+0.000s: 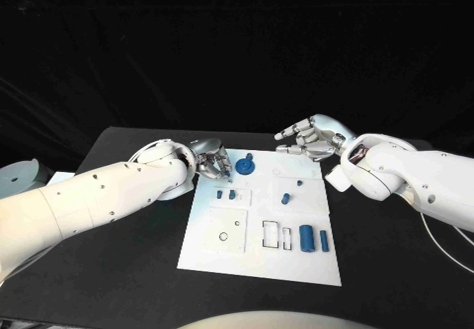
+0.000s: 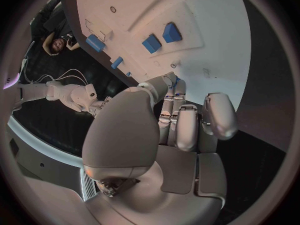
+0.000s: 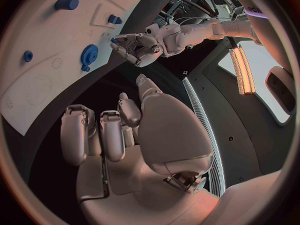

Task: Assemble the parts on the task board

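Note:
The white task board (image 1: 262, 264) lies mid-table. A blue gear (image 1: 245, 166) sits near its far edge, with two small blue blocks (image 1: 226, 195) nearer and a blue peg (image 1: 285, 199) beside them. A thick blue cylinder (image 1: 307, 238) and a thinner one (image 1: 323, 239) lie at the board's right. My left hand (image 1: 210, 163) hovers at the board's far left corner, just left of the gear, and pinches a small blue part (image 2: 177, 80) at its fingertips. My right hand (image 1: 314, 139) is raised past the board's far right corner, its fingers half curled around nothing.
Several empty cut-outs (image 1: 275, 234) and a round hole (image 1: 223, 237) mark the board's near half. A pale grey object (image 1: 22, 175) stands at the table's far left edge. A white cable (image 1: 444, 243) trails on the black table at the right.

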Controlling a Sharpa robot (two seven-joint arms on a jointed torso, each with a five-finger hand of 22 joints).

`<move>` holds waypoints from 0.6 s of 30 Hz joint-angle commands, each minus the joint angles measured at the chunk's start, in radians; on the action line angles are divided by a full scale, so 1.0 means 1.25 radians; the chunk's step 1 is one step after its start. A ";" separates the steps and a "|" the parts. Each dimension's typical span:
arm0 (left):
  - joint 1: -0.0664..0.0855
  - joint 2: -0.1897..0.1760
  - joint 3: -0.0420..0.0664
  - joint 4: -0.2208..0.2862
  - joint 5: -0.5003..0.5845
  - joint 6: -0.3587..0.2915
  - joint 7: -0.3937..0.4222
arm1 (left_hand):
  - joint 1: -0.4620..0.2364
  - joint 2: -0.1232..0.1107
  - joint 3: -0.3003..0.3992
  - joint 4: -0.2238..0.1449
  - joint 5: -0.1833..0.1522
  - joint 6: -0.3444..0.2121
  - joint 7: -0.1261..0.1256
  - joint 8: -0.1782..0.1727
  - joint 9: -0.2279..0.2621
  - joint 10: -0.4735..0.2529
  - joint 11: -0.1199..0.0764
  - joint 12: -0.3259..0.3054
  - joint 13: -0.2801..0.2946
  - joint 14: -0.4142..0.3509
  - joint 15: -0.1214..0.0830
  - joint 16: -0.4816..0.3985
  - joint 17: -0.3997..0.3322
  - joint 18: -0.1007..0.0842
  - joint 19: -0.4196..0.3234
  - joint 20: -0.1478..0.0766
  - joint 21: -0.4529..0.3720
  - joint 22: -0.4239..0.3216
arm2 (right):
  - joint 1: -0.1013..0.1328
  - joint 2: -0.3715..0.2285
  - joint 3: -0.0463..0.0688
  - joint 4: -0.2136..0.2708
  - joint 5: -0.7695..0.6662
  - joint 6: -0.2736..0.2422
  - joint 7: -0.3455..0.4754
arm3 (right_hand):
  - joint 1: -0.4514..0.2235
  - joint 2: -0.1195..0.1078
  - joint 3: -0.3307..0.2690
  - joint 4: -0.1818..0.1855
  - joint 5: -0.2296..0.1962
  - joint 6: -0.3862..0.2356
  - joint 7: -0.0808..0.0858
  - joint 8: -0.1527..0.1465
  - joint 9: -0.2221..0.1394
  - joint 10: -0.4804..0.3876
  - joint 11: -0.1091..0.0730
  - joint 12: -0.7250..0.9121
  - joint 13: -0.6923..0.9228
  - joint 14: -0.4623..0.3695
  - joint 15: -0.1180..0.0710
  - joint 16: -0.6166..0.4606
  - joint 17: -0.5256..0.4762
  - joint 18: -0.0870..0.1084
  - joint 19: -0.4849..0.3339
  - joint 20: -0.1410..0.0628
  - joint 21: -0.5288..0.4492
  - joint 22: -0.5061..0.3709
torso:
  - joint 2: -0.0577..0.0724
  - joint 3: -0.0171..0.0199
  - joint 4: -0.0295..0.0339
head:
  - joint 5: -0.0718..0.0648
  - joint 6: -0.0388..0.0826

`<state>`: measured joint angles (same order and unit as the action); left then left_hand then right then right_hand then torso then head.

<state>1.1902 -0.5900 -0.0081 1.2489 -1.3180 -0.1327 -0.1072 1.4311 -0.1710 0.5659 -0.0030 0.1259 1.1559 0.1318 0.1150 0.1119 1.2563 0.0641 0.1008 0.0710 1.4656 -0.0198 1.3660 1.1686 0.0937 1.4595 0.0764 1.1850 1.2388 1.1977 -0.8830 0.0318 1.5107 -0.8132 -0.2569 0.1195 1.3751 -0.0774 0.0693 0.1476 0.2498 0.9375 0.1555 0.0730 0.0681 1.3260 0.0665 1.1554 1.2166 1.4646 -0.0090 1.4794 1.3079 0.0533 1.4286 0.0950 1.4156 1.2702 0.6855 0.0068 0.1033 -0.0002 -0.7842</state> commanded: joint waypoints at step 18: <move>-0.009 0.017 -0.002 -0.017 0.011 0.035 -0.006 | -0.014 -0.003 0.000 -0.004 0.003 0.010 0.000 -0.003 0.001 0.009 -0.002 -0.006 0.002 0.028 -0.002 -0.002 -0.003 -0.005 0.004 0.000 0.006 0.003 | -0.002 0.002 0.000 0.000 -0.006 0.008 0.008 | 0.000 0.009 -0.002 -0.001 0.003 0.005 0.000 0.002 0.001 -0.003 -0.001 0.000 0.000 0.056 -0.002 -0.004 0.082 0.008 -0.003 -0.002 -0.003 0.000 | 0.000 0.0013 -0.0023 | 0.004 -0.004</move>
<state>1.1793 -0.5722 -0.0105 1.2269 -1.3097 -0.1063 -0.1190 1.4253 -0.1739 0.5657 -0.0030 0.1258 1.1633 0.1318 0.1112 0.1118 1.2597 0.0606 0.0966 0.0727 1.4656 -0.0197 1.3661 1.1664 0.0937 1.4595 0.0764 1.1888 1.2408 1.1961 -0.8819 0.0317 1.5103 -0.8132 -0.2567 0.1197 1.3751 -0.0774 0.0693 0.1476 0.2497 0.9374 0.1555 0.0730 0.0681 1.3260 0.0665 1.1554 1.2166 1.4646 -0.0090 1.4794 1.3077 0.0533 1.4286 0.0950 1.4156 1.2701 0.6856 0.0081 0.1011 0.0041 -0.7892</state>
